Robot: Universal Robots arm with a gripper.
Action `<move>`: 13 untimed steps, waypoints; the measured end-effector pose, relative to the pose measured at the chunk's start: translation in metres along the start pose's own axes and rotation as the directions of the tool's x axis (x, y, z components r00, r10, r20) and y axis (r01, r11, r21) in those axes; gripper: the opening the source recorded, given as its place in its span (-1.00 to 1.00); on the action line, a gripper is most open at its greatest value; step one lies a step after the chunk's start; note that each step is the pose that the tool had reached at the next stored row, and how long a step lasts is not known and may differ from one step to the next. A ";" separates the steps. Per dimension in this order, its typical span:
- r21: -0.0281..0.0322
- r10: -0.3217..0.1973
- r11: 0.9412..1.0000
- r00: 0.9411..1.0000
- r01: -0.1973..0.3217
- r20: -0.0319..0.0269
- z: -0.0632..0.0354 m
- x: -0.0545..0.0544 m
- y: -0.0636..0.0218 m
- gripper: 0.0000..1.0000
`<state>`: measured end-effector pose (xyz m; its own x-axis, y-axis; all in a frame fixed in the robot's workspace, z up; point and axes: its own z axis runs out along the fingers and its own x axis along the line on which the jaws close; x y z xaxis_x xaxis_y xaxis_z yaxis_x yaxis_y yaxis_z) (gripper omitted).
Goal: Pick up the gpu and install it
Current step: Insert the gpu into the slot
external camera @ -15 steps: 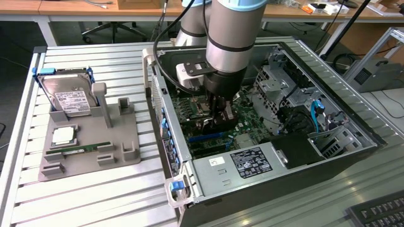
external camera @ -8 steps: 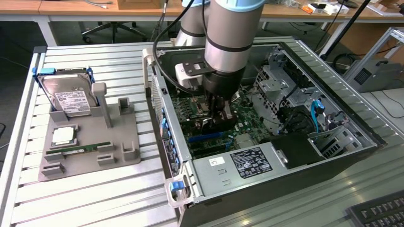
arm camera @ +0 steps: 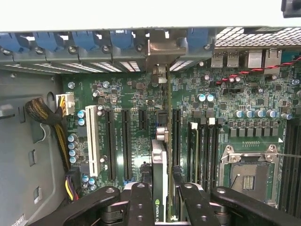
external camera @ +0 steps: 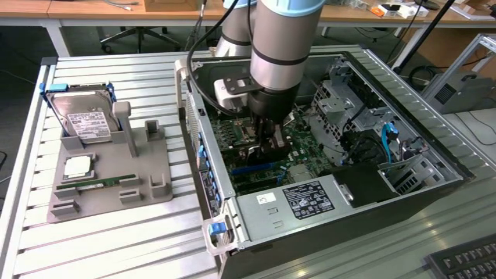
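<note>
One gpu [arm camera: 160, 179] is pinched edge-on between my fingers [arm camera: 141, 197], standing over the motherboard [arm camera: 235, 136] slots inside the case [external camera: 434, 151]. Risk: slight tilt or bracket misalignment jams it against the slot.

Grey arm [external camera: 273, 40], black hand [arm camera: 162, 197]
</note>
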<state>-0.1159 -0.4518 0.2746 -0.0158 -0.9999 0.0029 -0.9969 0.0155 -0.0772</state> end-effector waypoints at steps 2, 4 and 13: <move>0.000 0.000 1.000 1.000 0.000 0.000 0.0010 0.000 0.0005 -0.47; 0.000 0.000 1.000 1.000 0.000 0.000 0.0018 0.000 0.0009 -0.47; 0.000 0.000 1.000 1.000 0.000 0.000 0.0062 0.000 0.0021 -0.47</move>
<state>-0.1175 -0.4518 0.2683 -0.0158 -0.9999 0.0030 -0.9969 0.0155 -0.0771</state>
